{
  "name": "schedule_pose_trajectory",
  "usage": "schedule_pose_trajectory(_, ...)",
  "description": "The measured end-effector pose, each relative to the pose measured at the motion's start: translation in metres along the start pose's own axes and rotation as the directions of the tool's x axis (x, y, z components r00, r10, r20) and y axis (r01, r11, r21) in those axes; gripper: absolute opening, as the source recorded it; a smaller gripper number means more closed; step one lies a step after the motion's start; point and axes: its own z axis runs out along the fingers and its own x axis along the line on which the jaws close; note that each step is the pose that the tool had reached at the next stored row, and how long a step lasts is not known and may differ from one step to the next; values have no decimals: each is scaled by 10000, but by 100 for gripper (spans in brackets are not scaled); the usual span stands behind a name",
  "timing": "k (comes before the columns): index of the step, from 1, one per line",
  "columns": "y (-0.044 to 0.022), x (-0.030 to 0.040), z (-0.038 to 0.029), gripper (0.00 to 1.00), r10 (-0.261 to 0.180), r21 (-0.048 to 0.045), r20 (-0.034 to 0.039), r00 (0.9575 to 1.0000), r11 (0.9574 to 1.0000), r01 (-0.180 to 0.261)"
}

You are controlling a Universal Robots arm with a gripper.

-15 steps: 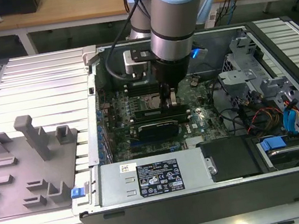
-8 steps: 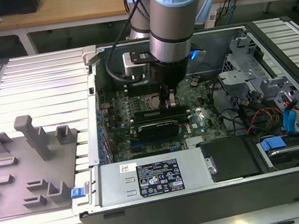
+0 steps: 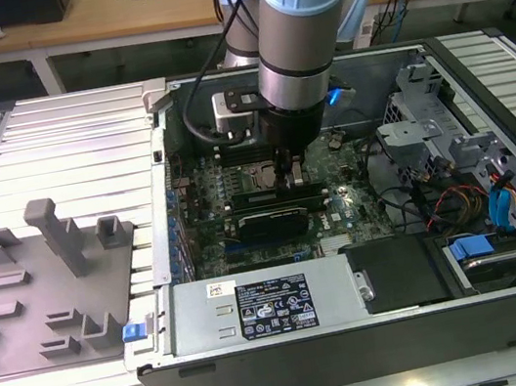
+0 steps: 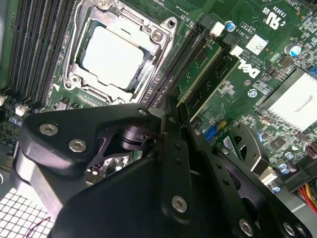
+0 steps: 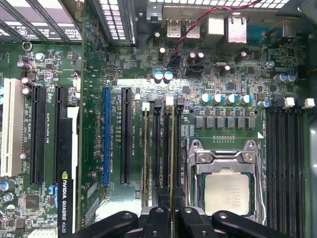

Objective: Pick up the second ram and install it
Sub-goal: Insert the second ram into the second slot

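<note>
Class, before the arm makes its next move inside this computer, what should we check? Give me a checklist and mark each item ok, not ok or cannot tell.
1. Gripper positioned beside the CPU socket, over the memory slots: ok.
2. Gripper closed on the RAM stick: ok, in both wrist views.
3. Stick running parallel to the slots: ok in the first wrist view.
4. Stick pressed fully home: cannot tell.
5. Other RAM stick standing in a neighbouring slot: ok.
</note>
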Motion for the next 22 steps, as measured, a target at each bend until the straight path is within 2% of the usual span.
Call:
schedule_pose_trajectory(4,-4,0,0,13,-270,-14,-13,9996,9996,270)
schedule_pose_trajectory(17,-16,1,28,13,-278,-8,-10,9996,9996,278)
schedule_pose_trajectory(18,-16,1,29,15,-278,-12,-10,9996,9996,278)
schedule_pose_trajectory(21,-15,1,28,33,-277,-15,-14,9996,9996,277)
schedule_pose_trajectory(22,-15,1,28,33,-277,-15,-15,9996,9996,277)
